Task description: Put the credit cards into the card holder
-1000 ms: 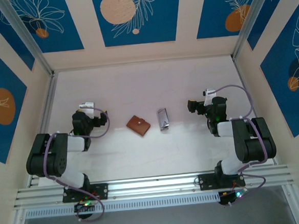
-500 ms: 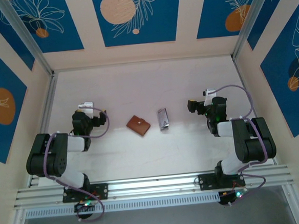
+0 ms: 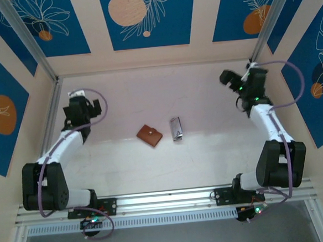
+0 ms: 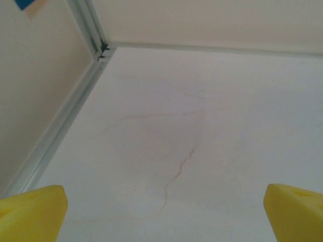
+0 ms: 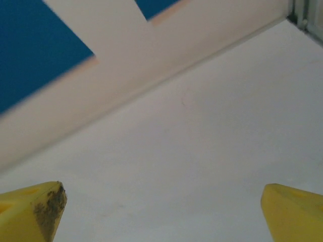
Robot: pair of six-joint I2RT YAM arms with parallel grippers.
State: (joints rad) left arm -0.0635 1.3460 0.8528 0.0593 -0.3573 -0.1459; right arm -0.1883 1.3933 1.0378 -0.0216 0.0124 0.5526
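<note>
Top external: card holder point(image 3: 150, 135) lies folded shut on the table point(image 3: 209, 162), roughly mid-table and skewed to the edges. 1 narrow silvery-grey piece point(image 3: 176, 129) sits just to its right, near but not touching; you can't tell from this height what it is. Both are flat on the white surface with bare table around them. Left arm point(image 3: 63, 144) is stretched along the left frame rail point(image 3: 51, 120), right arm point(image 3: 269, 119) is stretched toward the far right corner, and both ends are well apart from the card holder. Left wrist view: left gripper point(image 4: 164, 214) is spread wide with nothing between its 2 yellow fingertips point(image 4: 33, 212), looking at white table and the far left corner post point(image 4: 98, 48). Right wrist view: right gripper point(image 5: 162, 212) is also spread wide and holds nothing. One of its yellow pads point(image 5: 30, 212) has dark grime on the tip, and it faces the wall with a blue panel point(image 5: 40, 45). Versus 1 second ago: both arms were folded back with their grippers flanking the 2 items; now both are extended outward and away. The card holder and silvery piece haven't shifted.
</note>
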